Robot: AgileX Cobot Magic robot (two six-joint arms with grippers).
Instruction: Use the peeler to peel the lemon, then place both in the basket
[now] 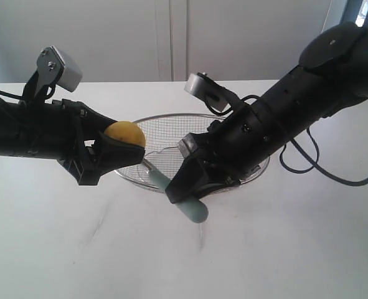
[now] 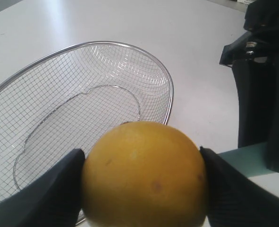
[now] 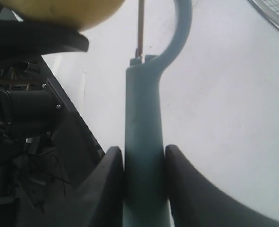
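Note:
My left gripper (image 1: pixel 116 145) is shut on the yellow lemon (image 1: pixel 126 132), holding it in the air at the left rim of the wire basket (image 1: pixel 171 123). In the left wrist view the lemon (image 2: pixel 144 174) fills the space between both black fingers (image 2: pixel 54 189). The right gripper (image 1: pixel 187 185) is shut on the teal peeler handle (image 1: pixel 195 210), which slants down toward the table. From the right wrist, the peeler (image 3: pixel 143 142) runs up between the fingers (image 3: pixel 106 184), its curved head reaching just beside the lemon (image 3: pixel 63 12).
The silver mesh basket (image 2: pixel 170 94) sits on the white table behind both grippers and holds nothing visible. A black cable (image 1: pixel 320 168) hangs in a loop from the right arm. A pale wall stands behind the table.

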